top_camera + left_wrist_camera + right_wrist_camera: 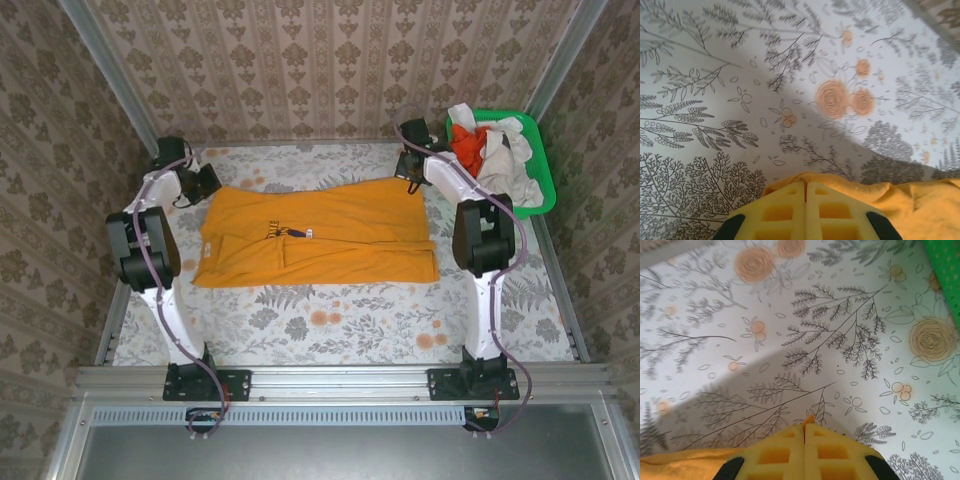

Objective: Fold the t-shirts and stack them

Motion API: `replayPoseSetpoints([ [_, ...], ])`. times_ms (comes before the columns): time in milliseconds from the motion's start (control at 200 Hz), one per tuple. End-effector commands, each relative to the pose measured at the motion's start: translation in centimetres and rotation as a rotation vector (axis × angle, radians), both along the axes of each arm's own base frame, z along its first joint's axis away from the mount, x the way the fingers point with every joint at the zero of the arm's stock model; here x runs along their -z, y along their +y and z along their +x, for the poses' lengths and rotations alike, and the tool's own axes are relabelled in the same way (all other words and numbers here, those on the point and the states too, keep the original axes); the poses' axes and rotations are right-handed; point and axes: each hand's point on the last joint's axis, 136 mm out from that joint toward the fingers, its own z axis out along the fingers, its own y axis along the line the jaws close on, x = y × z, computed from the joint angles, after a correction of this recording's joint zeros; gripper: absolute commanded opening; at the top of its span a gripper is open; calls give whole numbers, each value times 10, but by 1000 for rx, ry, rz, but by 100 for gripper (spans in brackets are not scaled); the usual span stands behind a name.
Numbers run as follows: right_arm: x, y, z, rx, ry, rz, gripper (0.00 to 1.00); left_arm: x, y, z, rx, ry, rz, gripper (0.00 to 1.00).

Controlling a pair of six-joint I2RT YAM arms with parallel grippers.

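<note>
Floral tabletop [330, 320]: mustard-orange t-shirt [320, 240] laid out.
Left gripper [805, 185], right gripper [804, 427] clamp its far corners, likely to fold.

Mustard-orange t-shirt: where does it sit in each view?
Top external: mustard-orange t-shirt spread mid-table.
Left wrist: t-shirt along the bottom edge, centre to right corner.
Right wrist: t-shirt in the bottom-left corner.
Shared landmark: floral tablecloth under it.

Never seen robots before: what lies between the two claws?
The orange shirt: in the top view its far edge stretches from the left gripper to the right gripper, each shut on a corner.
</note>
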Motion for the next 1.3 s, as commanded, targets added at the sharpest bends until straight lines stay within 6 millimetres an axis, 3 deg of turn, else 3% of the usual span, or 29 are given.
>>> replayPoseSetpoints([
  [0, -32, 1, -4, -1, -100, 3, 0, -23, -3, -3, -2, -48, -13, 0],
  [390, -65, -6, -68, -4, -176, 9, 0, -41, 5, -37, -13, -77, 1, 0],
  [880, -54, -14, -169, 0, -149, 15, 0, -32, 10, -86, -40, -52, 9, 0],
  [930, -47, -15, -176, 4, -131, 13, 0, -33, 11, -90, -43, -53, 9, 0],
  [950, -55, -16, -180, 5, -153, 20, 0, -32, 10, -92, -43, -52, 9, 0],
  [1295, -56, -17, -215, 16, -144, 43, 0, -33, 8, -114, -46, -52, 6, 0],
])
